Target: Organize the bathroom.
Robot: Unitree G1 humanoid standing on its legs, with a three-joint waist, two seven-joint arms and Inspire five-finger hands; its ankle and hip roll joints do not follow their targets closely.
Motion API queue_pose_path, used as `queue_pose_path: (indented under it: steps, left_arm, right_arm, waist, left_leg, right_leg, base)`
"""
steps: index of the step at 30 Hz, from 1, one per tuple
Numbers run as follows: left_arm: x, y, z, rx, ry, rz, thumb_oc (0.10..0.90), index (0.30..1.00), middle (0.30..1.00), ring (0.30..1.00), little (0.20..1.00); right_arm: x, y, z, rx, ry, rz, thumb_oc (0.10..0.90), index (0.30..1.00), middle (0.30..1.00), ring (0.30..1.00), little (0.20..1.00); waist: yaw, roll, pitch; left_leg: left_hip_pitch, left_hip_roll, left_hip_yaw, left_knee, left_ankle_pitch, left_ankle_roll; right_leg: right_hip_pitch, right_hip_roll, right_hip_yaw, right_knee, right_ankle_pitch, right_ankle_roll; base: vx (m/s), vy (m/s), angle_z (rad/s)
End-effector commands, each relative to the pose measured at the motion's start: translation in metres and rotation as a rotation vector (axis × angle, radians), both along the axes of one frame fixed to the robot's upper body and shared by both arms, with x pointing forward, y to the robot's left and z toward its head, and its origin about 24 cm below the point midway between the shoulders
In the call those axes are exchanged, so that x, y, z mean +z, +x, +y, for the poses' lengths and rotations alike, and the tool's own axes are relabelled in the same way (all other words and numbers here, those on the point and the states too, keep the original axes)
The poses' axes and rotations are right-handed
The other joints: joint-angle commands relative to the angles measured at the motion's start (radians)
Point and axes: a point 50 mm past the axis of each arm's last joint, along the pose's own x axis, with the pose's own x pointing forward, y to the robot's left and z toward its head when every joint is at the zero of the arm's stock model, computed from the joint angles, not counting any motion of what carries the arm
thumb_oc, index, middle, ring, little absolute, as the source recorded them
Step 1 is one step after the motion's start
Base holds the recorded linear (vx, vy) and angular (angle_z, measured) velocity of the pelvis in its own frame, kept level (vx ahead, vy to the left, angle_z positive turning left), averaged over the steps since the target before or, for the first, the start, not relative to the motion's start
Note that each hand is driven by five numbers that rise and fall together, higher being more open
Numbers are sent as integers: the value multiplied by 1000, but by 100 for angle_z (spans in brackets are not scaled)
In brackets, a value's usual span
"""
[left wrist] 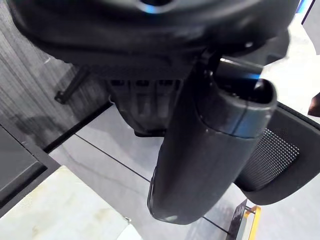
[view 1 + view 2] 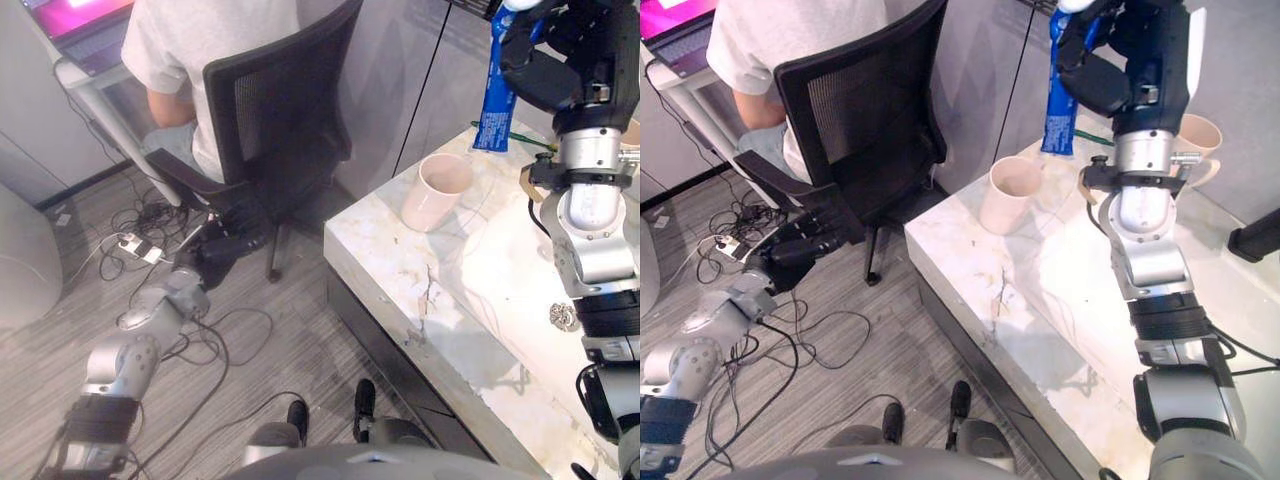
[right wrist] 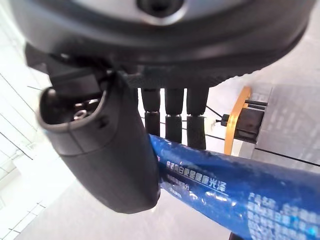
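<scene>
The right hand (image 2: 1110,50) pinches a blue toothpaste tube (image 2: 1058,100) between fingers (image 3: 174,120) and thumb, hanging it behind and to the right of the pink cup (image 2: 1008,193) on the counter (image 2: 1060,300), seemingly for dropping in. The left hand (image 2: 805,240) idles, fingers relaxed.

Two silver-grey jointed arms are ending in dark fingered hands: the left robot hand (image 2: 805,240) and the right robot hand (image 2: 1140,60). Black ribbed cuffs are ringing the forearms; the thumbs are showing glossy dark casings.
</scene>
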Motion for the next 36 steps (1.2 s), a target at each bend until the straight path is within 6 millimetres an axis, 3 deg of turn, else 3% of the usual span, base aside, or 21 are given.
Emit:
queue_pose_path:
  steps: [1,17,29,36]
  left_arm:
    - [38,0,5,-24,49,-198,800,900,900,900,900]
    - [35,-4,10,-5,32,-179,800,900,900,900,900]
    - [29,-7,5,21,15,-167,800,900,900,900,900]
    - [29,-9,7,39,18,-161,800,900,900,900,900]
  right_arm:
    - [43,-17,13,87,-37,-219,400,300,300,300,300]
    - [12,-19,35,181,-64,-131,400,300,300,300,300]
    - [-7,-47,44,47,14,-332,400,300,300,300,300]
    - [-13,-52,47,41,33,-357,400,300,300,300,300]
  waist:
    - [13,-48,-161]
    - [5,-45,-159]
    - [-9,-21,-151]
    - [-14,-15,-151]
  left_leg:
    - [-21,-58,92,-2,-23,24]
    - [-18,-60,101,-2,-30,30]
    - [-8,-64,105,-2,-38,41]
    - [-4,-65,111,-2,-40,44]
  right_leg:
    - [76,-3,-2,-5,-86,99]
    - [83,-1,3,-5,-96,97]
    - [87,2,19,-2,-101,96]
    - [87,1,22,0,-103,97]
  base:
    - [0,0,0]
    - [13,1,1]
    - [24,4,-1]
    - [0,0,0]
